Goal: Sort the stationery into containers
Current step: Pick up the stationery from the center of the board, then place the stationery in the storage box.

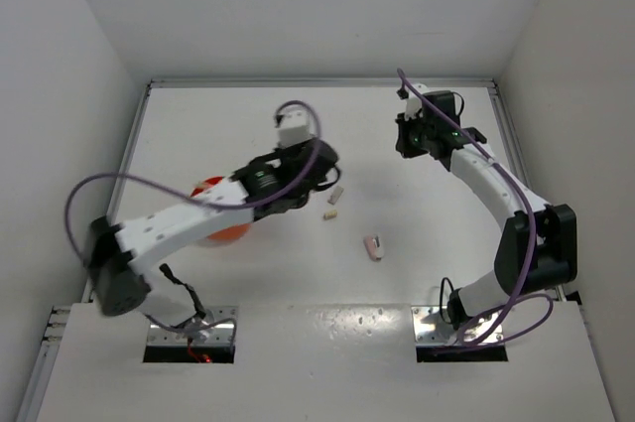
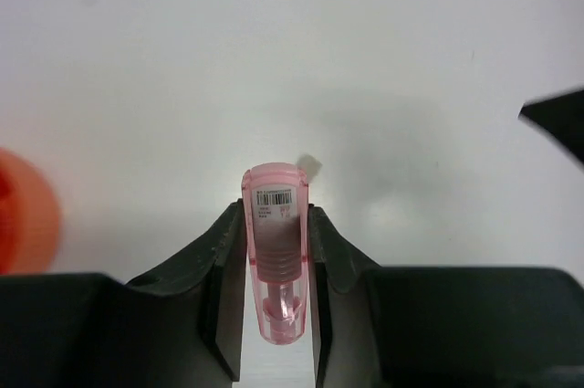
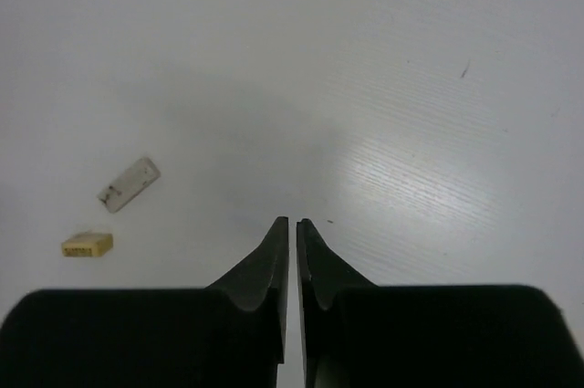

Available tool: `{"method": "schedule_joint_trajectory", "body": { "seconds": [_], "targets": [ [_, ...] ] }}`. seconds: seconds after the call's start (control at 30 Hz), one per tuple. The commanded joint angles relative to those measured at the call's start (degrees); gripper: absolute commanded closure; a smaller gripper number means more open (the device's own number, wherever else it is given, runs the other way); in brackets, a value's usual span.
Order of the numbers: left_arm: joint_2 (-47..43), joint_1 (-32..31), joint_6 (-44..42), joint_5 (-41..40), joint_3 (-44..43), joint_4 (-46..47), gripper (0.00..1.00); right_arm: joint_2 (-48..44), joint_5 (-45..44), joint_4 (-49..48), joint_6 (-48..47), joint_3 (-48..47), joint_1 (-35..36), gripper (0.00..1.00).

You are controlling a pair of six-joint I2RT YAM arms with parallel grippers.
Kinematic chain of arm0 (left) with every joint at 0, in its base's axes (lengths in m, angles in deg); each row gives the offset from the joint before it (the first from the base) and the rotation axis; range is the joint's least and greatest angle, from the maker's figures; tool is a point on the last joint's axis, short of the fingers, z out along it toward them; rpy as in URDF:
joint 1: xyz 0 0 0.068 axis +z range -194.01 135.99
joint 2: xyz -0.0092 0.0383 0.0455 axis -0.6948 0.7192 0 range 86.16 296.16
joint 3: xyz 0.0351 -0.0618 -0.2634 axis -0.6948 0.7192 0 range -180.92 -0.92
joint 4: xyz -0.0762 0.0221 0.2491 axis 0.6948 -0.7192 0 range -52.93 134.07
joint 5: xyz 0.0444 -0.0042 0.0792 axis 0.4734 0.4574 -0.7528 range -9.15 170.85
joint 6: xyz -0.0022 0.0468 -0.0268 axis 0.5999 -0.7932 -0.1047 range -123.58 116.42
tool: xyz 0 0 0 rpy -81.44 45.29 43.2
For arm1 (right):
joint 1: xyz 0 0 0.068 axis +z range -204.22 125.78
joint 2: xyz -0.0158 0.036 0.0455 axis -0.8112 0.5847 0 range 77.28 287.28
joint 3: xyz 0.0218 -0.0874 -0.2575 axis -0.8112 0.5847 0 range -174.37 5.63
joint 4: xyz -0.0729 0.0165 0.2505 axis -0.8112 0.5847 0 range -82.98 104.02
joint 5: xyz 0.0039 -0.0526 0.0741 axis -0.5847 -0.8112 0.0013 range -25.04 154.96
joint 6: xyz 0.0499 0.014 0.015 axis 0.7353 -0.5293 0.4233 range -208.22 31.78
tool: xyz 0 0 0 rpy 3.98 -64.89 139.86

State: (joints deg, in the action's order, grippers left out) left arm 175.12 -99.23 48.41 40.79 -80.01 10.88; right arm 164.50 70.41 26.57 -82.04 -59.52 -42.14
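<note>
White matte table [image 1: 248, 134], boxed in by plain white walls [image 1: 60, 94] on the left, back and right. A metal rail runs along the far and side edges. Even light, soft shadows.

Bowl [image 1: 230, 233]: orange, at about 9 o'clock from table centre, mostly hidden under the left arm [image 1: 169, 228], with only two orange slivers showing. Its contents can't be seen. In the left wrist view it is an orange blur at the left edge.

Left gripper [image 2: 276, 214]: out over mid-table at 3 o'clock from the bowl. Fingers narrow, clamped on both sides of the tube [image 2: 276, 260], which is clear pink with a barcode label near its far end and a dark core. The tube points away from the wrist. It's off the table.

Just at 4 o'clock of that gripper lie a white piece [image 1: 334, 196] and a tan piece [image 1: 330, 211], close together but apart, both flat. Pink piece [image 1: 373, 246] lies alone further toward 5 o'clock.

Right gripper [image 3: 292, 222]: at 2 o'clock from centre, over bare table. Fingers are pressed together with only a hairline gap, and hold nothing. Its camera shows fine ribbing in the surface and a dark speck [image 3: 465, 68].

Purple cables [image 1: 89, 194] loop off both arms. Metal plates [image 1: 190, 333] sit under the bases at the near edge.
</note>
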Motion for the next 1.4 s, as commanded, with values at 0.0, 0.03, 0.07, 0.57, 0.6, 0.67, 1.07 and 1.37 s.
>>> {"method": "schedule_joint_trajectory", "body": {
  "seconds": [0.0,0.03,0.07,0.57,0.6,0.67,1.07,1.37],
  "targets": [
    [-15.5,0.4,7.8,-16.5,10.6,-3.8,1.00,-2.2,4.0,-1.6,-0.9,0.4,-0.4,0.91],
    [-18.8,1.3,10.3,-18.1,13.2,-6.3,1.00,-2.2,5.9,-1.6,-1.4,0.4,-0.4,0.74],
    [-22.1,2.4,13.4,-18.7,15.9,-6.9,1.00,-2.2,6.5,-1.0,-1.4,0.4,-0.4,0.58],
    [-48.8,4.9,36.1,-32.4,34.6,-27.3,1.00,-3.3,13.5,-1.5,-5.6,1.6,-0.4,0.53],
    [-48.8,4.9,42.1,-33.6,34.6,-30.1,1.00,-3.3,14.1,-1.5,-5.6,1.6,-0.4,0.53],
    [-47.8,5.5,49.1,-37.5,34.6,-35.5,1.00,-3.3,14.6,-1.5,-6.2,1.6,-0.4,0.53],
    [-38.5,14.0,48.1,-44.6,36.5,-30.3,1.00,-2.1,15.2,-1.0,-6.2,1.6,-0.4,0.53],
    [-38.5,27.3,7.8,-31.8,41.6,7.4,1.00,-3.1,15.7,-1.0,-6.2,2.1,-0.9,0.53]
  ]
}}
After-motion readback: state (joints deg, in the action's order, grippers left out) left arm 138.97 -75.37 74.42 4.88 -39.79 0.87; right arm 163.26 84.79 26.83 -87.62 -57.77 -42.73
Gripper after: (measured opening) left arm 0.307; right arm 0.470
